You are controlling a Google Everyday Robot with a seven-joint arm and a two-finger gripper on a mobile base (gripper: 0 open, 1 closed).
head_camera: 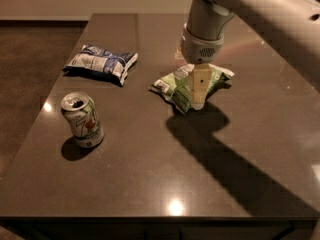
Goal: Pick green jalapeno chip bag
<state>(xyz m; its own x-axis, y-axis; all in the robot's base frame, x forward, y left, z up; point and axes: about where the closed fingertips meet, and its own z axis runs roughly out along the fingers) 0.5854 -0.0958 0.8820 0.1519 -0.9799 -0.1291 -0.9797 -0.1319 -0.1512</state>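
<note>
The green jalapeno chip bag (pixel 175 86), light green with white panels and crinkled, lies flat on the dark table (pixel 150 179) right of centre. My gripper (pixel 198 100) hangs straight down from the arm (pixel 260 14) that enters from the upper right. Its cream finger (pixel 199 86) stands over the middle of the bag, with the tip at the bag's near edge. The finger hides the bag's middle.
A blue-and-white chip bag (pixel 101 62) lies at the back left. An opened green-and-white soda can (pixel 83 120) stands upright at the front left. The arm's shadow falls across the table to the front right. The table's front edge runs along the bottom.
</note>
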